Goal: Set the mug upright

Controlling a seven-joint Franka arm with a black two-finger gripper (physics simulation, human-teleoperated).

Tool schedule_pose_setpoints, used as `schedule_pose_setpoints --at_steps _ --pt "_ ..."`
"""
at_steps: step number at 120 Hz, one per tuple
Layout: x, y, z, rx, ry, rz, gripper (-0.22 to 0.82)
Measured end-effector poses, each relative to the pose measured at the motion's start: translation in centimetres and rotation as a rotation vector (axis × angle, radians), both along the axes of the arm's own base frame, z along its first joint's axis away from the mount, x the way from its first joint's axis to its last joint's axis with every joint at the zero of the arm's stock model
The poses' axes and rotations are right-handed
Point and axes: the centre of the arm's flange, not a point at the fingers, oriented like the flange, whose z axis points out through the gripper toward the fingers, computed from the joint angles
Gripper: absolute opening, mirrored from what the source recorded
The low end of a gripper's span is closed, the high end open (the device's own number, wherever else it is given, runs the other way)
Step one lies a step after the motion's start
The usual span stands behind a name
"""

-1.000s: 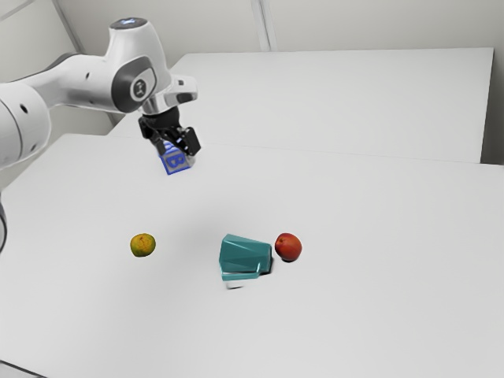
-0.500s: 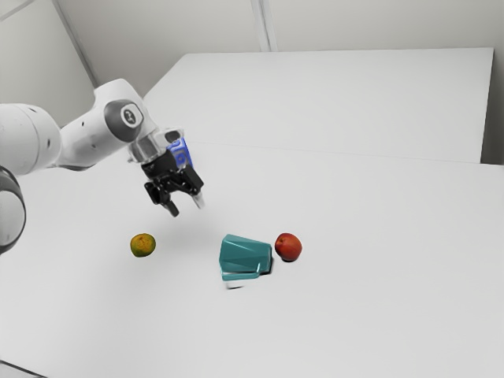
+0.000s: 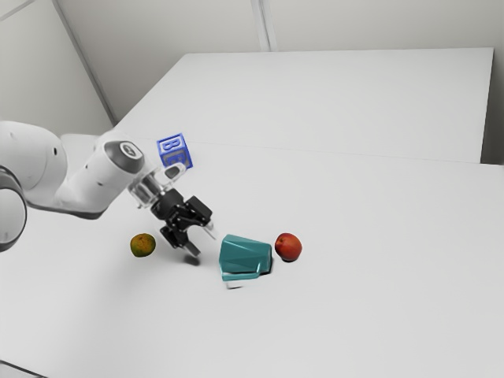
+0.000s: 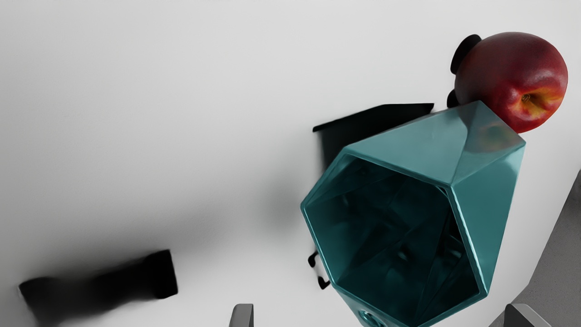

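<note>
The jaws, spread apart, have come down near the glossy teal faceted mug (image 3: 246,253) (it lies sideways); grasping seems next.

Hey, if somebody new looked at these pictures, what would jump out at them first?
Probably the teal mug, lying on its side with its dark, open mouth toward the robot's spread jaws. Next, the red fruit by the mug's base, then the blue letter block beyond the jaws, toward the exterior view's upper left.
</note>
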Motion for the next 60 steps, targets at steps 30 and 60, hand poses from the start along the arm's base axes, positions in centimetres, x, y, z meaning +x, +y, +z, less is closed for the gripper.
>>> schedule_pose_setpoints --at_steps 30,60 --pt "-0.1 -0.5 -0.4 -0.033 -0.035 0.045 0.6" --pt "-0.3 -1.6 -1.2 -0.071 -0.036 0.115 0.6"
